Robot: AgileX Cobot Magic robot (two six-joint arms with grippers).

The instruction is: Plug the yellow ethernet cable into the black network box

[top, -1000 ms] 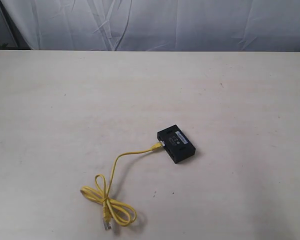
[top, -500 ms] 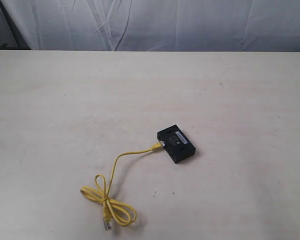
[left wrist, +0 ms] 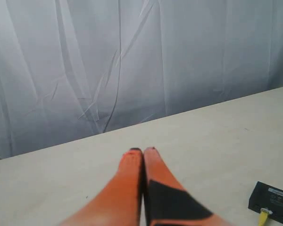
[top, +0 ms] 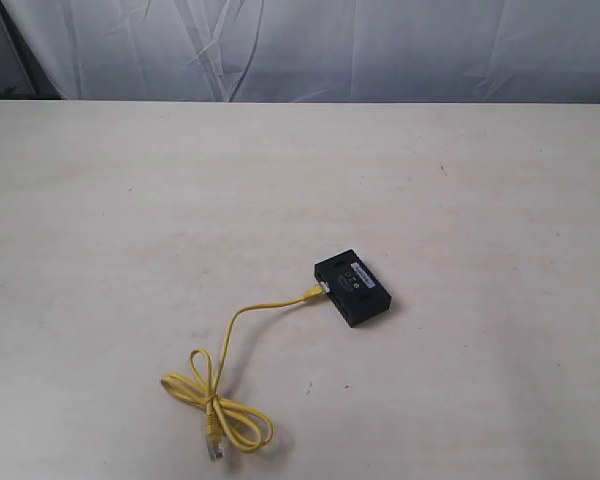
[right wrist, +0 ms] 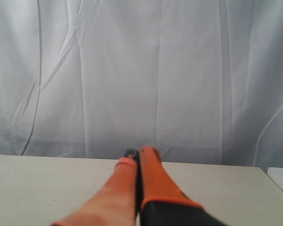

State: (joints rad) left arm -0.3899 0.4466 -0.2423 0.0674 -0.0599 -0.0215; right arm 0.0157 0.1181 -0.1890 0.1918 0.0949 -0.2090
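Left claw [left wrist: 142, 150] withdrawn from exterior view, closed, empty, right claw [right wrist: 138, 153] likewise

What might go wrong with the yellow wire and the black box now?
1. The yellow ethernet cable meets the black network box, but whether its plug clicked in cannot be seen; a nudge might free it.
2. Its loose loops lie on the table; the left claw or right claw, reaching in, might snag them and drag the box.

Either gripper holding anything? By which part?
Nothing held. Left gripper and right gripper are both shut and empty; the yellow ethernet cable lies on the table, one end at the black network box.
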